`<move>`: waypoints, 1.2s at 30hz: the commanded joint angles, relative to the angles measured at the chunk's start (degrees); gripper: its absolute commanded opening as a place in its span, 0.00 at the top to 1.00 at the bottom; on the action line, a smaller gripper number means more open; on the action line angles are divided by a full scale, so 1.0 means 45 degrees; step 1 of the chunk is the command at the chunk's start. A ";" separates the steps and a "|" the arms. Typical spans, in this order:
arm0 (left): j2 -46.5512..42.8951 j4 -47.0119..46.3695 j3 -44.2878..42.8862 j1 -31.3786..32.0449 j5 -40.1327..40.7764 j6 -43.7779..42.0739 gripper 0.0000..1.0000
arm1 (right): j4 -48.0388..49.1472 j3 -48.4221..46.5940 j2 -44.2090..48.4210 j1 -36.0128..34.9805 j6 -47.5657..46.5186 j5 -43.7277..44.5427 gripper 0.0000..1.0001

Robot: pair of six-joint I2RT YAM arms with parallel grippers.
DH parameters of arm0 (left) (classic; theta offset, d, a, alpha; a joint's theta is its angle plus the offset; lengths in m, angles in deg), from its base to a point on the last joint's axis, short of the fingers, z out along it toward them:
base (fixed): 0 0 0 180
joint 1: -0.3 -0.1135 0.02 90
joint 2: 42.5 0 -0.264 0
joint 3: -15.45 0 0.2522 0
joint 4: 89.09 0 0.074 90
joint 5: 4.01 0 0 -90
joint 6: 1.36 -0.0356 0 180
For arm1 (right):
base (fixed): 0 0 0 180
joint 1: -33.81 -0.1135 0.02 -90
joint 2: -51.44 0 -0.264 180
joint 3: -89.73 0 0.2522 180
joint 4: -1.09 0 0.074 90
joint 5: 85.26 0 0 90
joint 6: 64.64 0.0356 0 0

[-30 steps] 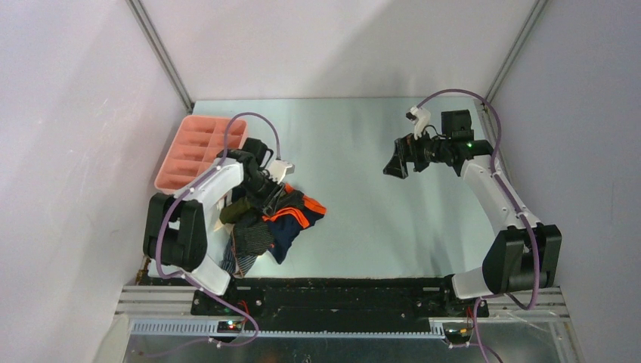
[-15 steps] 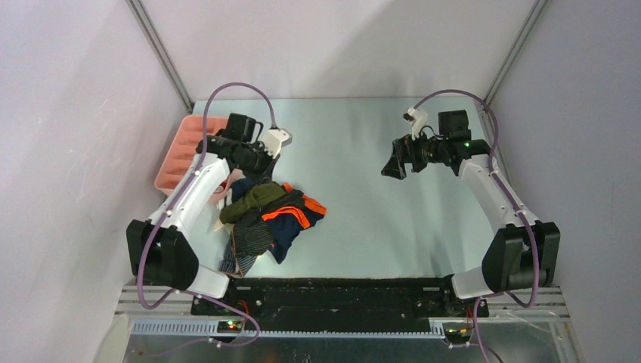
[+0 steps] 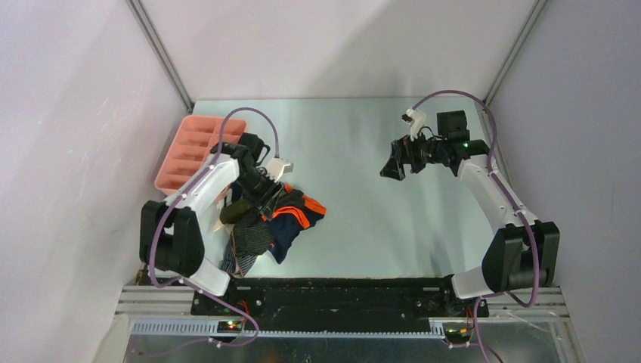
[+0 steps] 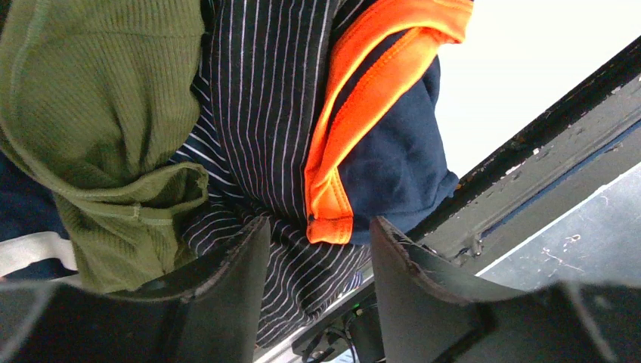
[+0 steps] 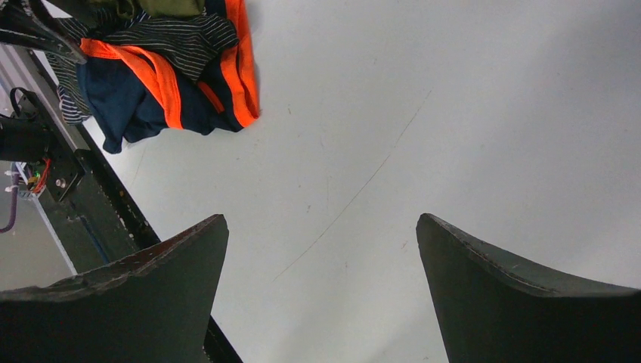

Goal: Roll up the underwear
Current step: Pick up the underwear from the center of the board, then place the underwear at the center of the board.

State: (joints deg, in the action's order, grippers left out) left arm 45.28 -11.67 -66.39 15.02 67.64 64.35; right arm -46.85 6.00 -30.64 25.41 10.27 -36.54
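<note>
The underwear lies in a heap [image 3: 274,219] at the table's left front: an olive green brief [image 4: 98,113], a dark striped brief [image 4: 261,113] and a navy brief with orange bands [image 4: 397,159]. My left gripper [image 3: 261,189] is down over the heap's top. In the left wrist view it [image 4: 319,227] is open, jaws apart just above the striped cloth and the end of an orange band [image 4: 332,219]. My right gripper [image 3: 394,162] hovers open and empty above bare table at the right back; its wrist view [image 5: 321,223] shows the heap [image 5: 166,68] far off at the upper left.
A pink compartment tray [image 3: 189,155] stands at the left back, just behind the left arm. The black front rail [image 3: 340,291] runs along the near edge, close to the heap. Grey walls close in both sides.
Half a second ago my left gripper was lifted back toward the pink tray; now it is down on the heap again. The right gripper has edged slightly left.
</note>
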 commanded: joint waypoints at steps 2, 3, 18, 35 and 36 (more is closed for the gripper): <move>0.0354 -0.0282 -0.0342 0.0029 0.0134 0.0712 0.48 | 0.0120 0.0042 0.0047 -0.0097 -0.0086 -0.0310 0.01; 0.0418 -0.0280 -0.0356 0.0029 0.0113 0.0692 0.51 | 0.0115 0.0042 0.0065 -0.0113 -0.0104 -0.0315 0.01; -0.0758 0.0044 -0.2349 0.0030 -0.3952 -0.0887 1.00 | 0.0285 0.0372 0.0248 -0.0061 -0.0168 -0.0210 0.01; 0.3812 -0.5279 -0.8274 0.2874 -0.6668 0.1495 1.00 | 0.0152 0.0386 0.0468 0.0354 -0.0054 -0.0227 0.01; 0.4212 -0.5592 -0.8653 0.3121 -0.6647 0.1650 1.00 | 0.0143 0.0411 0.0521 0.0408 -0.0030 -0.0199 0.01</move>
State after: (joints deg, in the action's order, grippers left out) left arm 56.45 -29.66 -96.75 24.24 41.39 66.44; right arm -46.69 7.75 -30.60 26.13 10.23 -36.71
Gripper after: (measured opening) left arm 0.004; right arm 0.993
